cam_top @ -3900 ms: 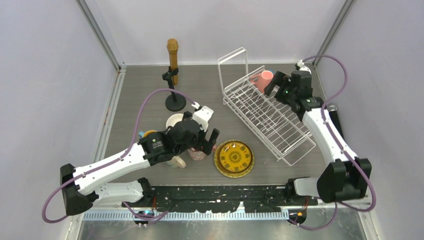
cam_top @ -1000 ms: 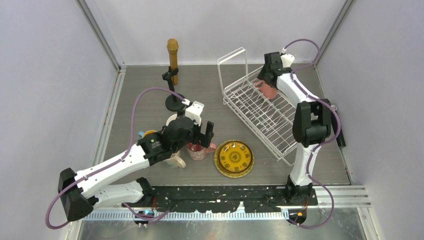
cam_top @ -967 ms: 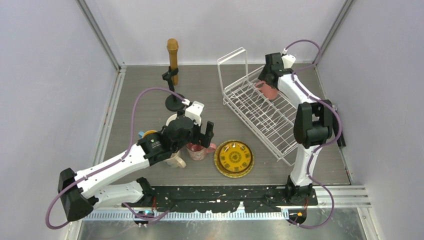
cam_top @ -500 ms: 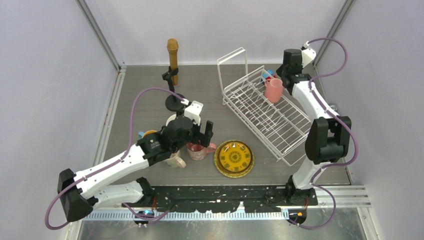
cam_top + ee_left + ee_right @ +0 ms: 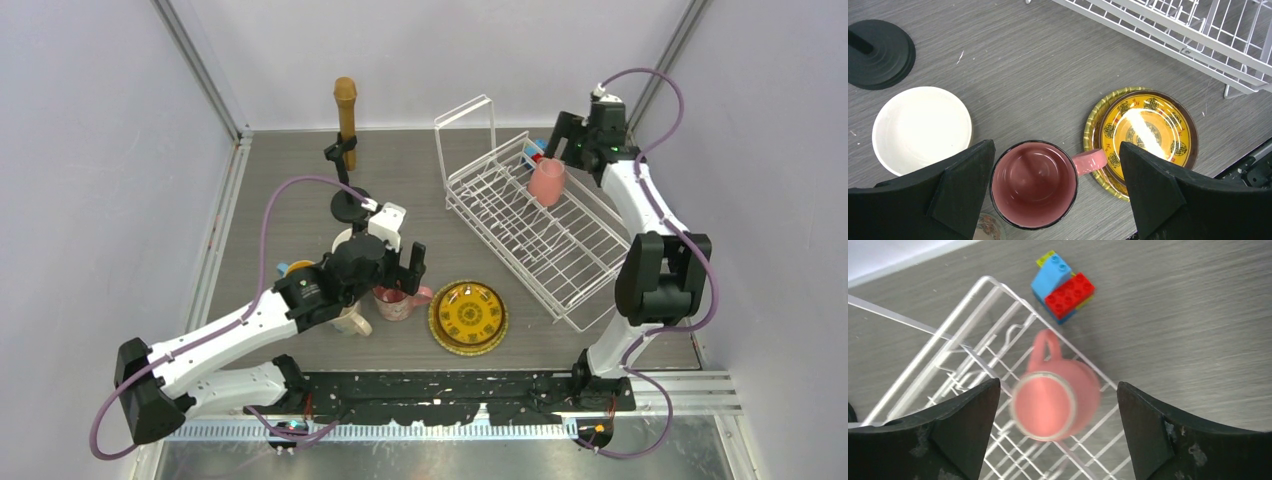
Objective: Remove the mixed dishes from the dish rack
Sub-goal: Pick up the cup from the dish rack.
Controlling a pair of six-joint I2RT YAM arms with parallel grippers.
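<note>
Right gripper (image 5: pixel 1057 395) hangs spread wide over a pink mug (image 5: pixel 1055 400) at the rack's (image 5: pixel 530 225) far end. The mug is blurred and no finger touches it. Left of the rack, the left gripper (image 5: pixel 1056 150), also wide open, hovers over a second mug (image 5: pixel 1034 184). Its arm half hides a beige mug (image 5: pixel 353 322).

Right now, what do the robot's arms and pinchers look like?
The left arm and right arm have white shells with chunky black joints, and a purple cable loops along each. The left gripper and right gripper each have two broad, black, wedge-shaped fingers; the right ones show pale scuffs.
</note>
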